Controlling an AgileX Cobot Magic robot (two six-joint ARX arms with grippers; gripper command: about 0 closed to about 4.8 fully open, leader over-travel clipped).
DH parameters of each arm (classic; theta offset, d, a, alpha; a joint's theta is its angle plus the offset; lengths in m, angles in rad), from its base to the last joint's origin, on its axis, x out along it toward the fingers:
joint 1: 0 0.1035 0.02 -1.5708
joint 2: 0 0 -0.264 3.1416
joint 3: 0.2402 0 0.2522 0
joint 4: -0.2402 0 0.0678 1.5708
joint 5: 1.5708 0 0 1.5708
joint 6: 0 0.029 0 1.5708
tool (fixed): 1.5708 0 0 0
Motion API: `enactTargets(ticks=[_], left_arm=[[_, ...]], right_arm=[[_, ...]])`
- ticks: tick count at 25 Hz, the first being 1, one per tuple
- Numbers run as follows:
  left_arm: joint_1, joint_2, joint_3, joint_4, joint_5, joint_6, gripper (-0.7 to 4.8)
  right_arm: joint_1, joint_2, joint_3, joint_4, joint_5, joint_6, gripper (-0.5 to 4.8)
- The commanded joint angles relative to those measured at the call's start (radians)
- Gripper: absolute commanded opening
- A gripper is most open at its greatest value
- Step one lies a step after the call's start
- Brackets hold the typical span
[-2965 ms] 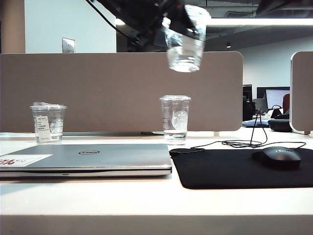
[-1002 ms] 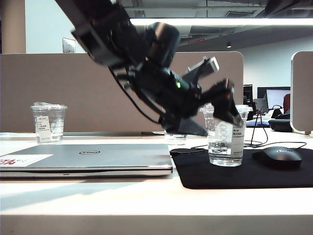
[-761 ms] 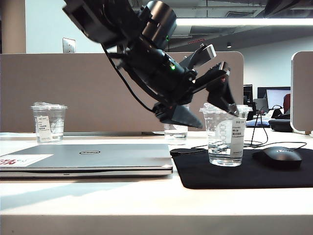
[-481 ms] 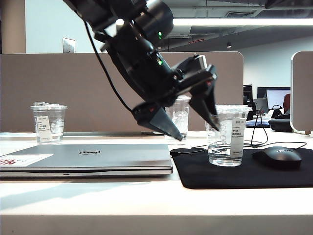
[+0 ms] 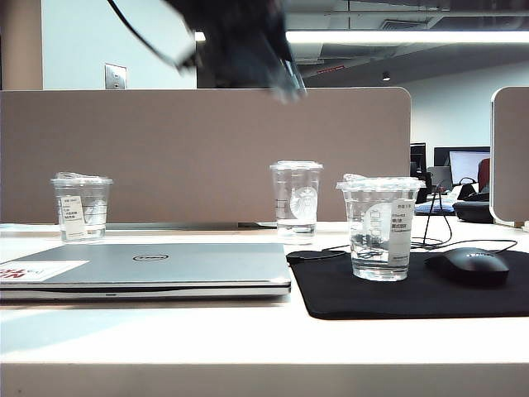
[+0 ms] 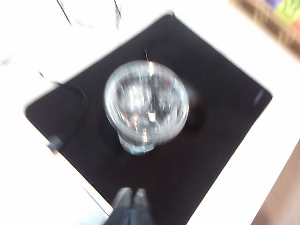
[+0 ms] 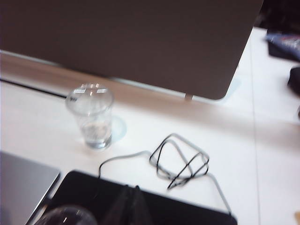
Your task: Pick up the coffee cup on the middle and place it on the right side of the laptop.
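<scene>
The coffee cup (image 5: 380, 227), short and clear with a lid and a broad white label, stands upright on the black mouse pad (image 5: 413, 296) to the right of the silver laptop (image 5: 149, 265). My left gripper (image 5: 287, 85) is a blurred dark shape high above the table, well clear of the cup. In the left wrist view the coffee cup (image 6: 146, 105) sits below the left gripper (image 6: 132, 199), whose fingers are shut with nothing between them. The right gripper (image 7: 131, 199) is shut and empty over the pad's far edge, with the cup's lid (image 7: 63, 216) just beside it.
A taller clear cup (image 5: 296, 198) stands behind the laptop's right end, also seen as the taller cup (image 7: 91, 115). Another short cup (image 5: 81, 207) is at the far left. A black mouse (image 5: 467, 266) lies on the pad, its cable (image 7: 180, 161) looped behind. A grey partition (image 5: 207, 149) closes the back.
My left gripper has let go of the coffee cup, risen up and to the left, and closed. The cup stays standing on the mouse pad.
</scene>
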Motion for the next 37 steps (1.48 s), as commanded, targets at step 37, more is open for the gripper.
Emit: enactTargets(ticks=[37], left_arm=[[-0.002,-1.292,-0.906,0.084,-0.666,0.047,-0.05]], right_arm=[[0.087,-0.859,-0.436,-0.26,0.09,0.114,-0.05]])
